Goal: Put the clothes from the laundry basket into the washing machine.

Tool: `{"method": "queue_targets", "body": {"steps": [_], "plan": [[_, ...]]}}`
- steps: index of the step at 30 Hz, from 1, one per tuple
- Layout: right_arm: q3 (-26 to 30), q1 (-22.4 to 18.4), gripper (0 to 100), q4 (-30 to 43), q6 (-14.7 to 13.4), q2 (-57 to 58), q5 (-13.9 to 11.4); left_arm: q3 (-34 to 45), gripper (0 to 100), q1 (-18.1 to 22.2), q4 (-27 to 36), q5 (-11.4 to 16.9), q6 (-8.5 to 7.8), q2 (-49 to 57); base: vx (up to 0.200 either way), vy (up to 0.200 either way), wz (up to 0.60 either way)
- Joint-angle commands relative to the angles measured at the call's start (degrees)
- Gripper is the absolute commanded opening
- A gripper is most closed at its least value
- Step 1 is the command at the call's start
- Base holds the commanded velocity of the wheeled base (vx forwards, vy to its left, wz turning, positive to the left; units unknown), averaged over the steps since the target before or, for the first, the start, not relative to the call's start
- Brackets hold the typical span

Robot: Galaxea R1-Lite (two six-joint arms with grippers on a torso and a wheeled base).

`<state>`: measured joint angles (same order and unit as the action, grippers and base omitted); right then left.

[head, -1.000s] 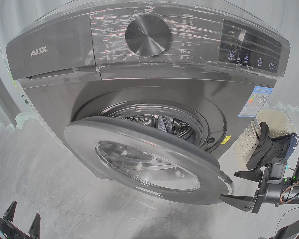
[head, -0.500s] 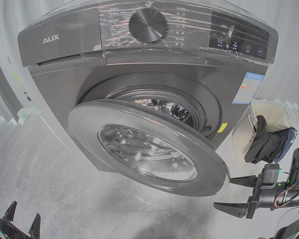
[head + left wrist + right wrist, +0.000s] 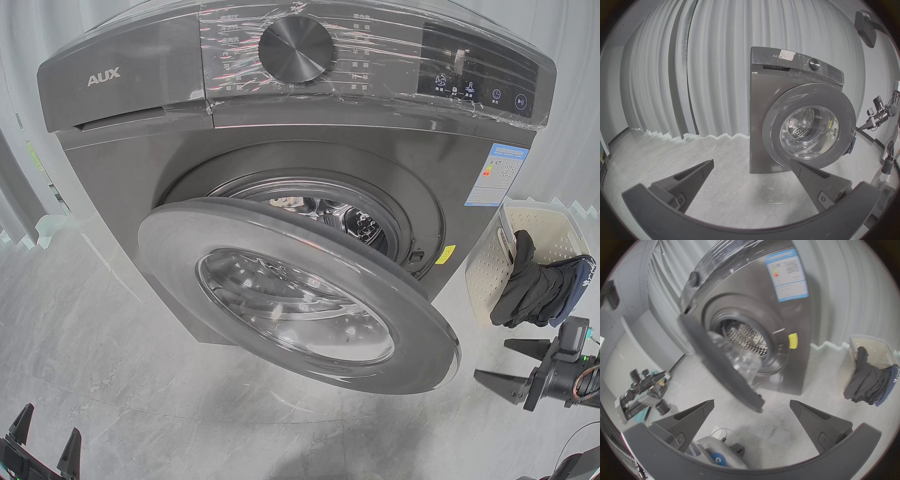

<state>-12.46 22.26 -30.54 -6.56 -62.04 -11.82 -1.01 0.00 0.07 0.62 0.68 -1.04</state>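
Right gripper [image 3: 491, 358]: jaws wide apart, empty, near the dark clothes [image 3: 531, 294] draped over the laundry basket [image 3: 556, 228]. Left gripper [image 3: 50, 422]: jaws apart, empty.

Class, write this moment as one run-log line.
door open | clothes in basket, hanging over edge | right end effector open, empty, near clothes | left end effector open, empty

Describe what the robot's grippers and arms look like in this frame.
Both are matte dark grey. The left gripper and right gripper each carry two wedge-shaped fingers tapering to points, with ribbed pads near the tips and a round screw hole. The right wrist bears a boxy module, a small green light and a braided orange-brown cable.
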Motion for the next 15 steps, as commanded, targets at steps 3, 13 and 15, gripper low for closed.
{"method": "queue_targets", "body": {"steps": [3,13,15], "plan": [[-6.4,-6.1,100,0.0,0.3,-4.0,-1.5,1.0,100,0.0,-0.1,0.0,0.02,0.9,0.0,0.0,0.0],[-10.6,-2.2,100,-1.5,-0.6,-15.8,-0.9,0.9,100,0.0,-0.1,0.1,0.02,0.9,0.0,0.0,0.0],[-10.1,0.1,100,-1.4,-0.6,-16.3,-1.1,0.9,100,0.0,0.0,0.1,0.11,0.9,0.0,0.0,0.0]]}}
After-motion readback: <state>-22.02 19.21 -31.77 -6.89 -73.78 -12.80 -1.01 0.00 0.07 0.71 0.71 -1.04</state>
